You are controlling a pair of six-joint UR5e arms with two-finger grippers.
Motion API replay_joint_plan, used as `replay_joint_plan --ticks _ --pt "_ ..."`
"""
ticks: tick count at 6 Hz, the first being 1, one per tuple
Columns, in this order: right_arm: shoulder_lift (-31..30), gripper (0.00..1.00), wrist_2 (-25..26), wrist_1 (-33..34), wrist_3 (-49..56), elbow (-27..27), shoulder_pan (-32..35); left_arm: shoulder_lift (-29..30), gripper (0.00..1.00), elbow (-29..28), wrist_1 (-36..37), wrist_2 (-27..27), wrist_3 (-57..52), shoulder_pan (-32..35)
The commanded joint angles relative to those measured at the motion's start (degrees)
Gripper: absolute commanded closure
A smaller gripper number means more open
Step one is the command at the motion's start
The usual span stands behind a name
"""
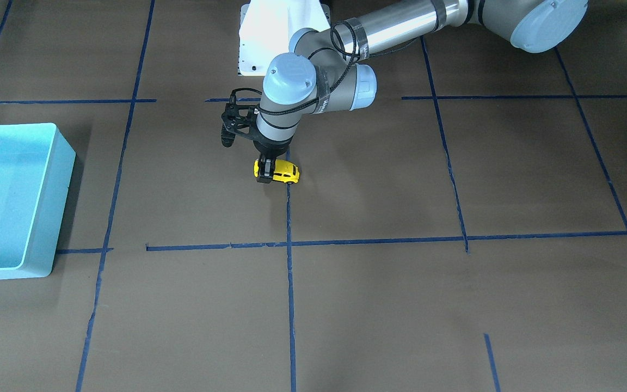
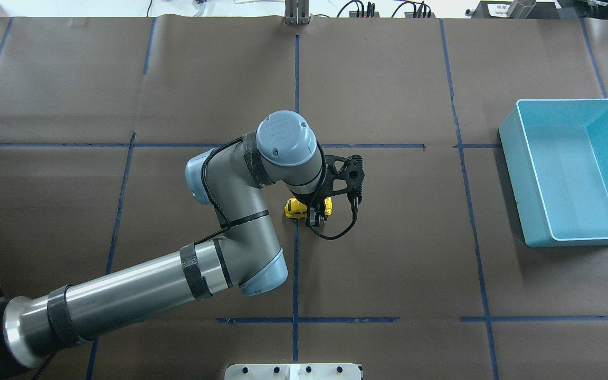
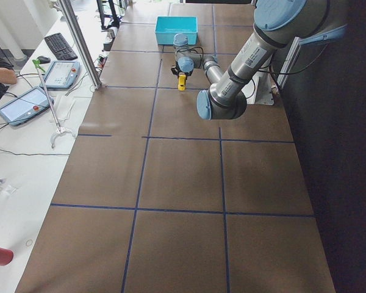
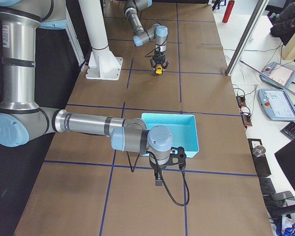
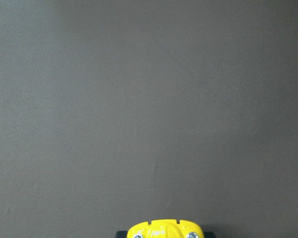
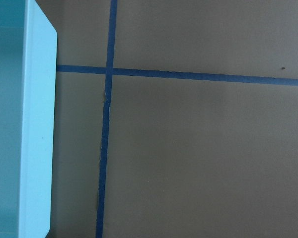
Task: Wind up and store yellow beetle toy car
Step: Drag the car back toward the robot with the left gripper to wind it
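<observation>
The yellow beetle toy car (image 1: 282, 173) sits low at the table's middle, on a blue tape line. It also shows in the overhead view (image 2: 294, 207) and at the bottom edge of the left wrist view (image 5: 164, 230). My left gripper (image 1: 264, 173) points straight down, and its black fingers are closed on one end of the car. I cannot tell if the wheels touch the paper. My right gripper (image 4: 159, 180) shows only in the exterior right view, beside the blue bin; I cannot tell if it is open or shut.
A light blue open bin (image 2: 512, 179) stands on the robot's right side of the table and also shows in the front-facing view (image 1: 47, 207) and the right wrist view (image 6: 37, 124). Brown paper with blue tape lines covers the table. The white robot base (image 1: 253, 38) stands behind the car.
</observation>
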State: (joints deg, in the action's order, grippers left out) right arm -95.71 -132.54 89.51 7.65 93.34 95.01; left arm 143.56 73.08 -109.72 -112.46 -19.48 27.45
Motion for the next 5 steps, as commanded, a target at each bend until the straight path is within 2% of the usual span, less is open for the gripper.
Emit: replay_joint_plan --ticks 1,5 --pt "0.00 0.00 0.00 -0.04 0.00 0.00 0.09 -1.17 0.97 -0.04 -0.92 0.40 0.23 -0.12" --pt "0.00 0.00 0.00 -0.04 0.00 0.00 0.00 -5.82 0.98 2.06 -4.08 -0.13 0.32 0.40"
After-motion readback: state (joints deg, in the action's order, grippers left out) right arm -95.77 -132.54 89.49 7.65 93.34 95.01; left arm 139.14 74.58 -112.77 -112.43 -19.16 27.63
